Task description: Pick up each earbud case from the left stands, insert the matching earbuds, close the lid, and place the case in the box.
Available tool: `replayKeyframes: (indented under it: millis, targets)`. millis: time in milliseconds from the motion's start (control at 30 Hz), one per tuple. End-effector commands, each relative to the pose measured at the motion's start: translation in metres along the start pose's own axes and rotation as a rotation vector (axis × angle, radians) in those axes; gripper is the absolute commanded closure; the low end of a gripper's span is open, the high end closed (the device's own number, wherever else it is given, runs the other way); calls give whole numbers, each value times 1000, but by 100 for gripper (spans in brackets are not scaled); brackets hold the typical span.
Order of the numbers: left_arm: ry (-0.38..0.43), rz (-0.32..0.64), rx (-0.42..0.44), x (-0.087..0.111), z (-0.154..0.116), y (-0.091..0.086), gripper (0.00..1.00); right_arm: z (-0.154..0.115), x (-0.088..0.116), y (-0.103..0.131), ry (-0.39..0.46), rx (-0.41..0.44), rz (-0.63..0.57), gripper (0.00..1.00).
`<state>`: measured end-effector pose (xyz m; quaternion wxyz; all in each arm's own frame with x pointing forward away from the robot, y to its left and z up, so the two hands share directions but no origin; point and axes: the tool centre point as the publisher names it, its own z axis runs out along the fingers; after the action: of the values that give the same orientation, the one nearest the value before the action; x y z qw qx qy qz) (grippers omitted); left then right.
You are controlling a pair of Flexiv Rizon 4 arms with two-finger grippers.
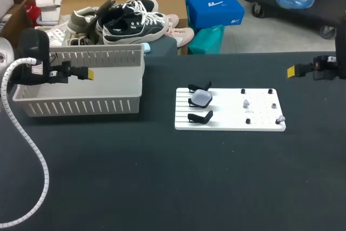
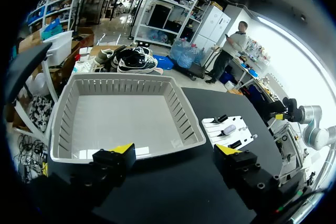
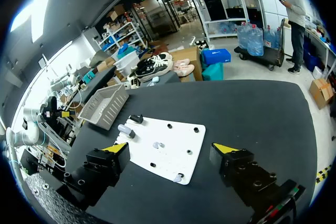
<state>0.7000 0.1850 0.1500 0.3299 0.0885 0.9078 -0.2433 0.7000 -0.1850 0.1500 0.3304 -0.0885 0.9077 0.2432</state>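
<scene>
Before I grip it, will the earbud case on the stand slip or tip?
The earbud case looks small, so probably light. Its rounded, smooth shell may slip when squeezed. It sits propped on a thin black stand, so a push could knock it off.

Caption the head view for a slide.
Earbud case on white board, grey box beside it; left arm, right arm held wide.

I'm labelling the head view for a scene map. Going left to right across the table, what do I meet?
A grey slatted plastic basket → pale grey rounded earbud case on the white peg board → small grey earbud mid-board → second earbud at its right corner → right gripper.
</scene>
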Motion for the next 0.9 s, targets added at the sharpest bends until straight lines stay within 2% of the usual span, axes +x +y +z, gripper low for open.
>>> replayKeyframes:
  millis: [33,633,800,900]
  targets:
    - [0,0,0,0,0,0,0,0,0,0,0,0,0,0]
    - [0,0,0,0,0,0,0,0,0,0,0,0,0,0]
    - [-65,121,41,-10,-4,-6,0,0,0,0,0,0,0,0]
    - [-100,247,83,-15,-5,-12,0,0,0,0,0,0,0,0]
